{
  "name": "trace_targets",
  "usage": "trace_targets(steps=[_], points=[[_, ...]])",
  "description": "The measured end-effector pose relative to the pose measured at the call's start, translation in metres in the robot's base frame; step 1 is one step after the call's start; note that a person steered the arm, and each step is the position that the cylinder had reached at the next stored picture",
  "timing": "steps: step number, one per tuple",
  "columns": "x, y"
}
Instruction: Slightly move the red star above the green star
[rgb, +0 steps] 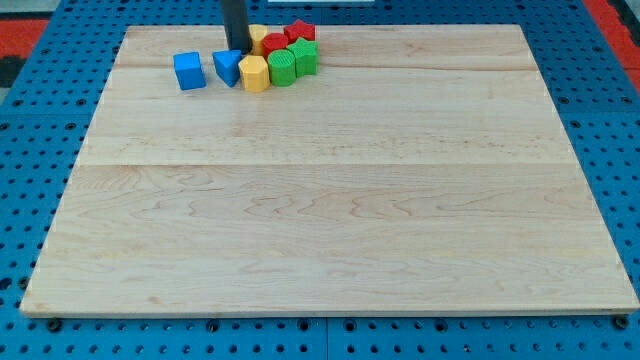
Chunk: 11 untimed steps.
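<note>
Standing at the board's (330, 200) top edge, my tip (237, 49) is a bare rod with no fingers to open or close. It sits just above the blue triangle (228, 66), left of a yellow block (257, 38). Counted: two blue, two yellow, two red, two green. The red star (300, 31) sits topmost right, touching the green star (306, 56) below it; its pointing and long axis can't be made out.

Rod: straight, dark, near-black with a bluish-grey sheen; enters from the view's top edge.
Surface: smooth, plain; markings, screws or cables too small to make out.
My tip (238, 50): blunt, same dark colour as shaft.
</note>
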<state>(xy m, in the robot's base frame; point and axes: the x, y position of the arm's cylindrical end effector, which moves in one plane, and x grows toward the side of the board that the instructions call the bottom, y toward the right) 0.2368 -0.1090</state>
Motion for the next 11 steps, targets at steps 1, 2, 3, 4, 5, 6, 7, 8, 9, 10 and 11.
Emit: trace_targets(steps=[1,2,3,4,5,6,7,8,9,10,11], points=[[-0.023,-0.026],[-0.045,-0.023],[-0.03,0.042],[-0.014,0.071],[-0.026,0.053],[-0.042,0.071],[-0.037,0.095],[-0.045,0.067],[-0.045,0.047],[-0.045,0.032],[-0.045,0.034]])
